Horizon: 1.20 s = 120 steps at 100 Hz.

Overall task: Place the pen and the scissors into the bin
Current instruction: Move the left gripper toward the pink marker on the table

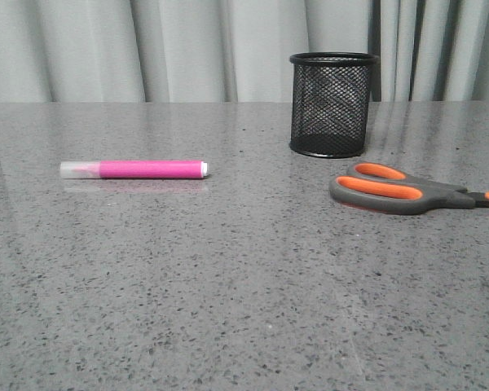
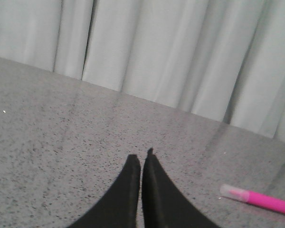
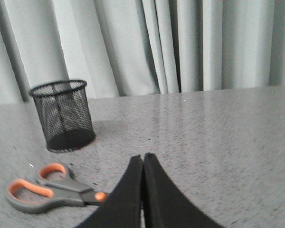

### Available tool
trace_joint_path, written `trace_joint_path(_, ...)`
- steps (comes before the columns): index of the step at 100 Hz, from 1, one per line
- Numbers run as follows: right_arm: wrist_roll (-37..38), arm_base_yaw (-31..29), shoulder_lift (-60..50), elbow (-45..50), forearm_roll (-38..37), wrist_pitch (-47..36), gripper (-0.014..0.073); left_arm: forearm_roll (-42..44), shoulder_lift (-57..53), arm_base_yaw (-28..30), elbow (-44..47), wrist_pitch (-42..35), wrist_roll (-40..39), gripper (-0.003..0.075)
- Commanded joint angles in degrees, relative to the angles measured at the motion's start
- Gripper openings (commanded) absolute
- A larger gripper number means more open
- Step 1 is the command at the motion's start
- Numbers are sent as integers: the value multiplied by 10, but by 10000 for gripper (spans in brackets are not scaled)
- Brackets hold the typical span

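The pink pen (image 1: 138, 169) lies flat on the grey table at the left, its clear cap pointing left. It also shows in the left wrist view (image 2: 257, 200), off to one side of my left gripper (image 2: 141, 157), which is shut and empty. The scissors (image 1: 403, 189) lie flat at the right with the handles towards the middle and the blades running out of the front view. The black mesh bin (image 1: 332, 103) stands upright behind them. In the right wrist view the scissors (image 3: 50, 189) lie beside my shut, empty right gripper (image 3: 143, 156), with the bin (image 3: 62, 114) beyond. Neither gripper shows in the front view.
A grey speckled table (image 1: 244, 293) carries everything. Pale curtains (image 1: 187, 49) hang along its far edge.
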Motion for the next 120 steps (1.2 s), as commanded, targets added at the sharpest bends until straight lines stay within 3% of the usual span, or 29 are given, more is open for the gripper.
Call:
trace_joint_path(1,2,-3,-11,8,79,-51,-76,-83,-17,1,25,-43,-5,-19)
trace_joint_path(14,2,-3,-11,8,155,-44,-76,-172,-17,1,22,-47,-5,-19)
trace_joint_path(45,2,-3,26,-49,152,55,-50,-175,10,1,-47,57,-2,-20)
trace_joint_path(56,2,-3,93,-95,132,92,-50,-141,63,1,-106,103,11,-20)
trace_joint_path(69,-3,-3,207,-160,100,130,-50,-88,163,1,-199,175,85,-19)
trace_joint_path(90,-57,-3,389,-302,83,227,-50,-87,326,1,-345,303,190,-19)
trace_joint_path(107,-90,-3,481,-389,83,306,-44,-92,420,1,-403,342,197,-16)
trace_joint_path(115,-105,-3,503,-413,83,326,5,-118,454,1,-420,356,227,8)
trace_joint_path(120,-107,-3,513,-424,83,330,65,-146,475,1,-429,363,261,63)
